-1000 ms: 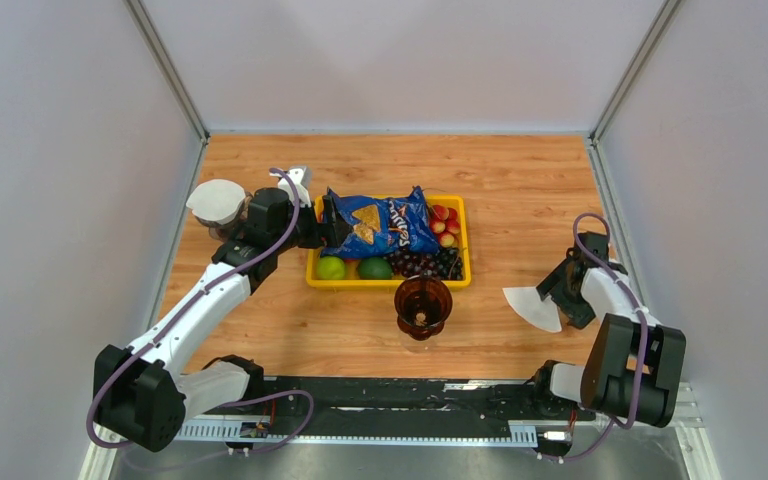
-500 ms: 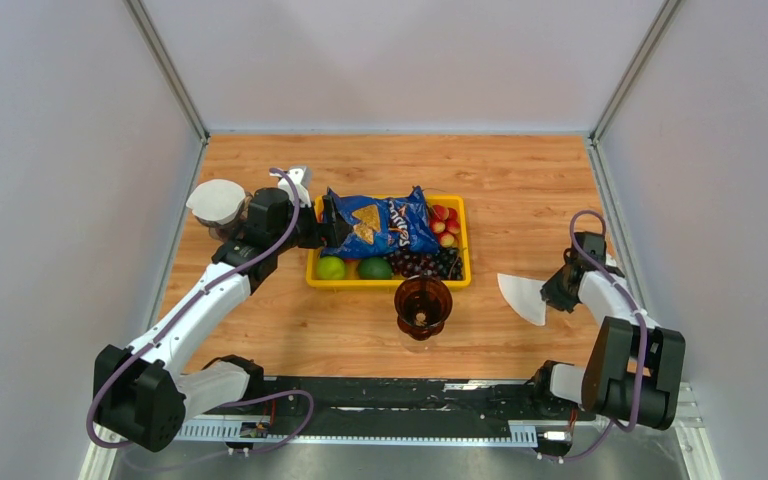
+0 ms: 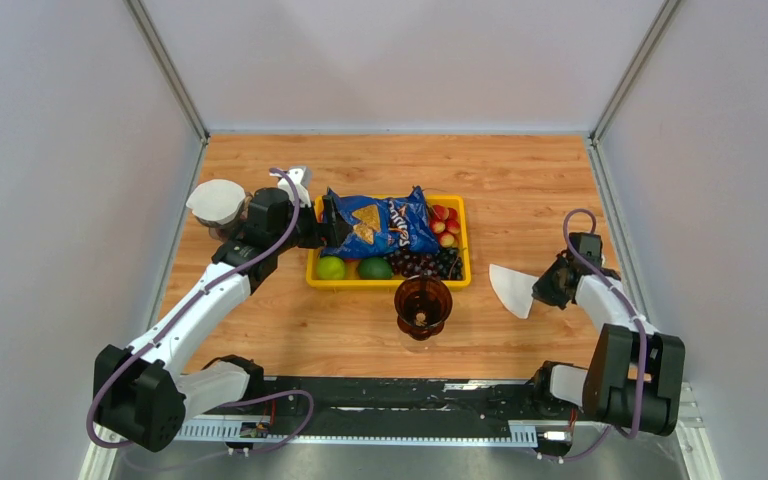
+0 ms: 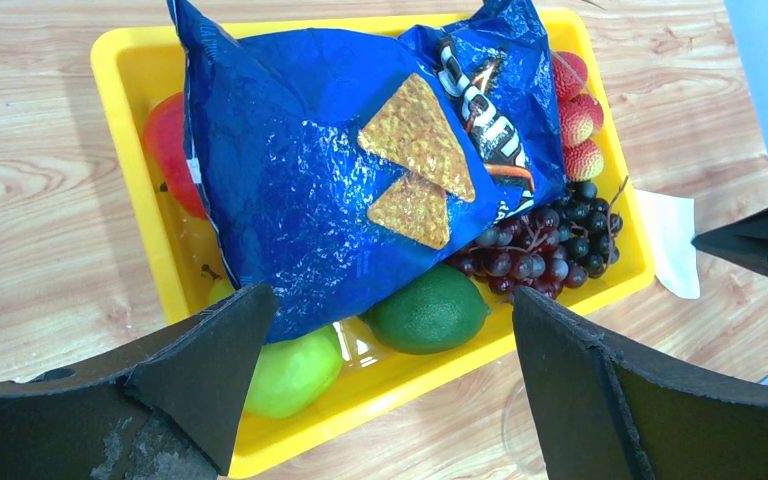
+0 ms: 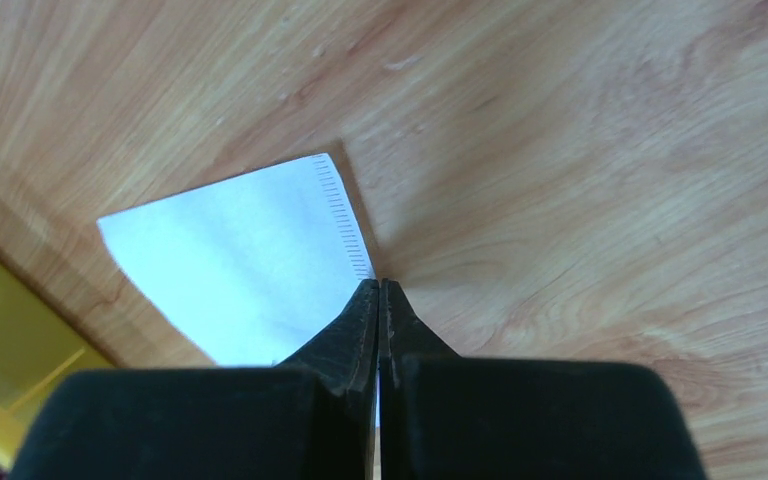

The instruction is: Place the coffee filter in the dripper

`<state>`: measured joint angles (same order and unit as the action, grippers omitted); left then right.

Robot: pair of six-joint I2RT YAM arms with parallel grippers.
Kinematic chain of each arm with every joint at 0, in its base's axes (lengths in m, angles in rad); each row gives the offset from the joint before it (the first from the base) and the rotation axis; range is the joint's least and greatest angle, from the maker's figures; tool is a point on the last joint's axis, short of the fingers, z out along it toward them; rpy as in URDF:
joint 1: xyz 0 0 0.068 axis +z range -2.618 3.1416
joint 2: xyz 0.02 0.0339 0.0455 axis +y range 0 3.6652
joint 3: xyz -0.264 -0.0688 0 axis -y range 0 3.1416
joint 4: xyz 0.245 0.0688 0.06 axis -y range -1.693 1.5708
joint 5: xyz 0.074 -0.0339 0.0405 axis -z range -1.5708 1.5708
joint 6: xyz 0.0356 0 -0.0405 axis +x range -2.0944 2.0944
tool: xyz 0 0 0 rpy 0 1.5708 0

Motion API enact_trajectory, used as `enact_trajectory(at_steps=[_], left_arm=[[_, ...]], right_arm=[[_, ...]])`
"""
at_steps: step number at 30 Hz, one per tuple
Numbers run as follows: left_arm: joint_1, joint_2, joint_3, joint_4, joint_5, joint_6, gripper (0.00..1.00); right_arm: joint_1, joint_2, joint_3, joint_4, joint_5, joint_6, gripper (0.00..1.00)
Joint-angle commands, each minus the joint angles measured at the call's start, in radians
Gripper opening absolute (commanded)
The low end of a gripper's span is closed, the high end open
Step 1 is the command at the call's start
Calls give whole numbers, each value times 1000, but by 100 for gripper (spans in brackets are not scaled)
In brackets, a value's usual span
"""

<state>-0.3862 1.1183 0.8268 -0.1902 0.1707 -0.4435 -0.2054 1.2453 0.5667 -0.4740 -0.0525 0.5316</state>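
The coffee filter (image 3: 510, 288) is a white folded paper fan, and my right gripper (image 3: 540, 289) is shut on its seamed edge. In the right wrist view the filter (image 5: 250, 250) sticks out to the left of the shut right gripper (image 5: 380, 285), above the wooden table. The brown dripper (image 3: 423, 305) stands upright in front of the yellow tray, to the left of the filter and apart from it. My left gripper (image 3: 322, 228) hangs open at the tray's left end. Its view looks past the open left gripper (image 4: 390, 310) onto the tray, with the filter (image 4: 672, 255) at the far right.
The yellow tray (image 3: 460, 280) holds a blue chip bag (image 3: 380, 225), green limes (image 3: 375, 268), dark grapes (image 3: 425, 264) and red fruit (image 3: 444, 222). A white-lidded container (image 3: 216, 202) sits behind the left arm. Grey walls close in both sides and the back.
My right gripper has shut on the filter and moved it left and further from the arms' bases, closer to the tray and the dripper. The left arm has stayed still.
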Motion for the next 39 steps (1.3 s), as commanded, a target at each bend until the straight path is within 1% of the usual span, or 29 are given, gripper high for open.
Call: enact_trajectory(at_steps=[1,4,6,11,12,13,14,15,16,18,19,20,22,24,29,31,32,34,39], left_arm=[[-2,-24,20,17,-9,-5,100],[-3,-26,20,17,-10,-6,100],[-3,-26,20,17,-9,-6,100],[-3,-26,20,17,-9,-7,100],[-2,-25,20,16,-9,-7,100],[-3,-25,20,17,-10,-6,100],[-2,-25,20,17,-8,-6,100],[-2,-24,21,17,-9,-7,100],[-3,-24,21,16,-9,-6,100],[-3,-23,23,15,-10,-7,100],[-2,-23,23,13,-10,-7,100],[-2,-25,24,13,-12,-7,100],[-3,-26,22,13,-13,-7,100],[-3,-26,22,12,-12,-7,100],[-3,-29,21,11,-13,-8,100],[-3,-29,21,13,-11,-9,100],[-3,-30,21,12,-11,-9,100],[-3,-29,21,11,-12,-9,100],[-2,-34,21,9,-18,-9,100]], right_arm=[[13,-129,-3,28,-77,-64,0],[13,-222,9,16,-88,-82,0],[14,-257,14,3,-101,-93,0],[15,-262,19,-56,-124,-111,1],[16,-258,17,-68,-124,-112,11],[23,-251,15,-76,-121,-109,29],[35,-240,15,-84,-111,-102,43],[59,-228,17,-91,-90,-93,52],[87,-217,22,-100,-55,-79,57],[154,-187,36,-127,25,-45,65],[182,-166,43,-141,47,-31,68],[199,-147,50,-156,94,-14,70],[238,-112,52,-168,150,15,71],[246,-85,47,-169,192,37,71],[277,-14,44,-158,203,49,71],[297,5,43,-145,205,70,69],[304,12,39,-137,203,83,67],[313,22,28,-114,195,103,60],[320,54,-1,-82,184,137,37]])
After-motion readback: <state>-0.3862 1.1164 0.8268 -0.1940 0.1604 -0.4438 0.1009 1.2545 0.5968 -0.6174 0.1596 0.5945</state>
